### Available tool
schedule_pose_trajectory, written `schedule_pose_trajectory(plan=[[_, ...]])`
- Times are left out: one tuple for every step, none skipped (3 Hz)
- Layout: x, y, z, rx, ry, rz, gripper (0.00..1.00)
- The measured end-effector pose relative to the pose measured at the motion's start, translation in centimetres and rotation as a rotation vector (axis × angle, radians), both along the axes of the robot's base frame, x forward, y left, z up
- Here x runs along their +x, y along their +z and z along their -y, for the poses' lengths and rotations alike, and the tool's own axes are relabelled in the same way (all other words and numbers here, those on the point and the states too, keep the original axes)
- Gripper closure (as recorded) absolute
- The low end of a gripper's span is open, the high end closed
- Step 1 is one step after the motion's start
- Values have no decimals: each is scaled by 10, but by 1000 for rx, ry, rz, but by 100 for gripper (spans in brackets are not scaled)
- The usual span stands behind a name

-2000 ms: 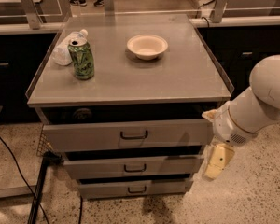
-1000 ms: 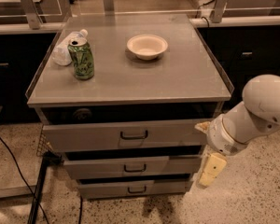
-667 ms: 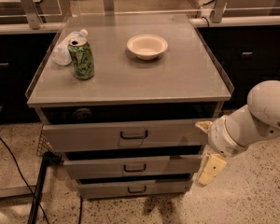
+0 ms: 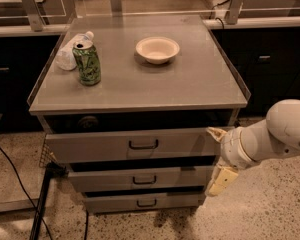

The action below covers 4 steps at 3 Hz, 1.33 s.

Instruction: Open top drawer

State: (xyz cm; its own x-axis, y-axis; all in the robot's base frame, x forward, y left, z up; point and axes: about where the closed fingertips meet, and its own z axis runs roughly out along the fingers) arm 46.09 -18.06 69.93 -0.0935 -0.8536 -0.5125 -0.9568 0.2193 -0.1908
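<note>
The top drawer (image 4: 100,146), uppermost of three grey fronts beneath the table (image 4: 190,84), carries a central loop handle (image 4: 143,144). The end effector (image 4: 216,156), fingers spread, sits at the drawer's right edge, apart from the handle.

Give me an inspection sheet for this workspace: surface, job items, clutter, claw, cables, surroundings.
Surface: grey cabinet top, flat, with a raised rim along its sides.
Job's things: top drawer, with a dark gap above its front; loop handle untouched.
Clutter: green can upright at the left; plastic bottle lying behind it; white bowl near the centre back, looks empty.
Claw: claw at the right end of the drawer fronts, well away from the handle, holding nothing.
Cables: dark cable running across the floor at the left.
Surroundings: speckled floor; dark cabinets behind.
</note>
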Motion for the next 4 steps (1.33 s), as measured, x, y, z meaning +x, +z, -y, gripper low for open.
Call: schedule_pose_trajectory(plan=[[16, -13, -4, 7, 19, 26, 0], [25, -22, -6, 5, 27, 30, 0], [45, -29, -9, -27, 47, 32, 0], [58, -30, -14, -56, 68, 38, 0]])
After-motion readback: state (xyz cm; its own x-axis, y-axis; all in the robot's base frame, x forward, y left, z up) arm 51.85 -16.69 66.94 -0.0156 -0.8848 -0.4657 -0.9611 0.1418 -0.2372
